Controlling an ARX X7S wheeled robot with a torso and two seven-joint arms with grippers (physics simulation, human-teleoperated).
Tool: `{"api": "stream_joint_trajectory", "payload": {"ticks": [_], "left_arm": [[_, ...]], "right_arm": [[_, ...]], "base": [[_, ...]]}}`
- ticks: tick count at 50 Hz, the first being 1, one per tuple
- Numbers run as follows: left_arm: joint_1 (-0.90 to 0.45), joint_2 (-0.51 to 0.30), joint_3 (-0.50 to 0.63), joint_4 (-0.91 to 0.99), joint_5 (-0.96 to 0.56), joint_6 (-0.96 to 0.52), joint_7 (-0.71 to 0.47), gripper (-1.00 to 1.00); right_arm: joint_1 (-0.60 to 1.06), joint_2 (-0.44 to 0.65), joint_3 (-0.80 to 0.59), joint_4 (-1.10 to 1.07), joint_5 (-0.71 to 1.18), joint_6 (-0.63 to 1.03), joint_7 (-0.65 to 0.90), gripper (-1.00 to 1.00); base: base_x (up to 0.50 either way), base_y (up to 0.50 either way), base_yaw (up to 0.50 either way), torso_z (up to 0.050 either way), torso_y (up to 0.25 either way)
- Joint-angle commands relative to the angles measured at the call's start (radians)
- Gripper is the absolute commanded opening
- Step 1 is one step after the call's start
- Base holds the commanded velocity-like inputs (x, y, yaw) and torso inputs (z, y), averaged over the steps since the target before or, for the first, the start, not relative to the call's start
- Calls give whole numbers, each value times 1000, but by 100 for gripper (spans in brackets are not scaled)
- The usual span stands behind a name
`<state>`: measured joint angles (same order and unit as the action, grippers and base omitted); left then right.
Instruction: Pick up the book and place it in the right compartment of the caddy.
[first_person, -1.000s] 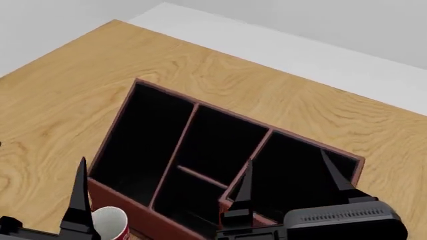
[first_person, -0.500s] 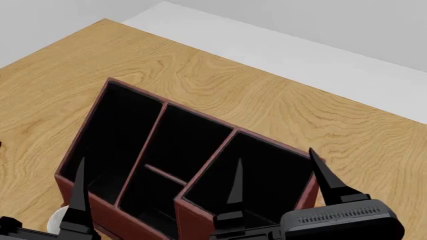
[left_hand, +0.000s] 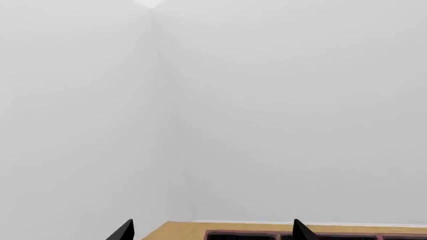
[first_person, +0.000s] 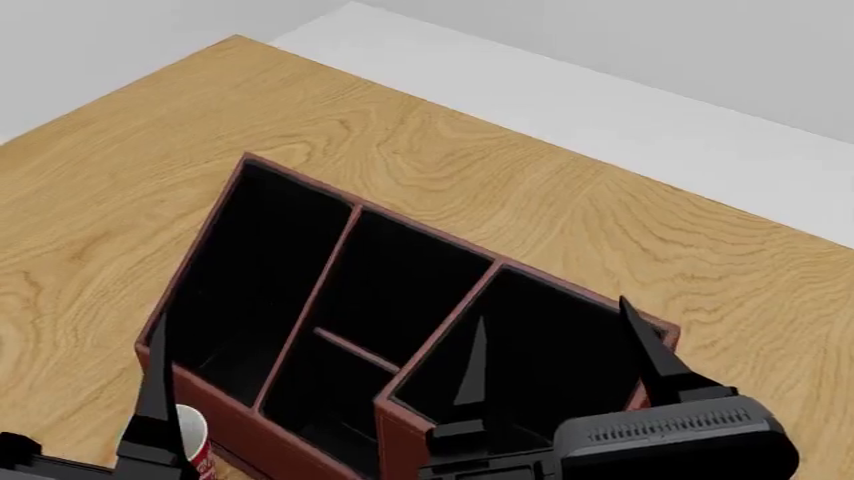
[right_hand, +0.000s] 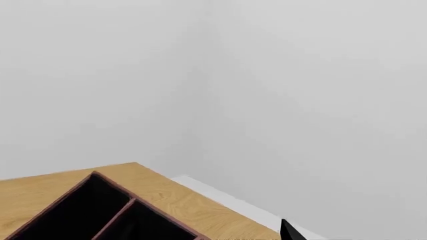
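The caddy (first_person: 350, 206) stands on the wooden table, reddish-brown with black lining. Its taller right compartment (first_person: 554, 315) is empty as far as I can see. The book is not in any view. My right gripper (first_person: 561, 352) is open and empty, its two fingers spread in front of the right compartment. My left gripper (left_hand: 211, 233) is open and empty. Only one of its fingers (first_person: 158, 385) shows in the head view, at the caddy's near left corner. The caddy's far rim also shows in the left wrist view (left_hand: 267, 233) and the right wrist view (right_hand: 100, 207).
A red and white mug (first_person: 195, 440) stands against the caddy's near left wall, half hidden behind my left finger. The wooden table (first_person: 534, 170) ends at a far edge, with a pale floor (first_person: 627, 105) beyond it. Both wrist views show mostly grey walls.
The head view swung: the caddy slid left in the picture, then partly back right. The mug was nearly hidden half a second ago and shows again. Both grippers stay open.
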<state>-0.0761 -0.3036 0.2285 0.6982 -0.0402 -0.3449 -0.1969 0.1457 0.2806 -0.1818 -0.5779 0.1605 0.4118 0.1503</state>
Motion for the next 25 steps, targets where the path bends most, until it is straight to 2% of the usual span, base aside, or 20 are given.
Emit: {"api": "stream_joint_trajectory", "payload": {"ticks": [1,3,8,16,21,23,25], "left_arm": [[0,-5,0,11,-5,-7,-5,100],[0,-6,0,6,-5,-3,-5,100],[-1,-7,0,7,-6,-4,-8,100],[5,-16,-36,29,-38,-14,-9,100],[24,-35,-82,84,-40,-33,-29,100],[36,-41,-120,107,-74,-37,-26,100],[56,-49,-170,132,-106,-35,-28,100]], "right_arm": [[11,1,4,-13,35,40,-5,100],[-3,0,7,-8,25,-13,-3,100],[12,5,0,-27,36,56,4,100],[156,0,-162,-301,-48,530,94,100],[342,-62,-215,-468,-37,929,134,100],[414,-84,-183,-469,60,1019,187,100],[525,-110,-112,-469,326,1153,344,100]], "base": [[-417,-276,0,0,0],[-417,-276,0,0,5],[11,8,0,0,0],[0,0,0,0,0],[0,0,0,0,0],[0,0,0,0,0],[0,0,0,0,0]]}}
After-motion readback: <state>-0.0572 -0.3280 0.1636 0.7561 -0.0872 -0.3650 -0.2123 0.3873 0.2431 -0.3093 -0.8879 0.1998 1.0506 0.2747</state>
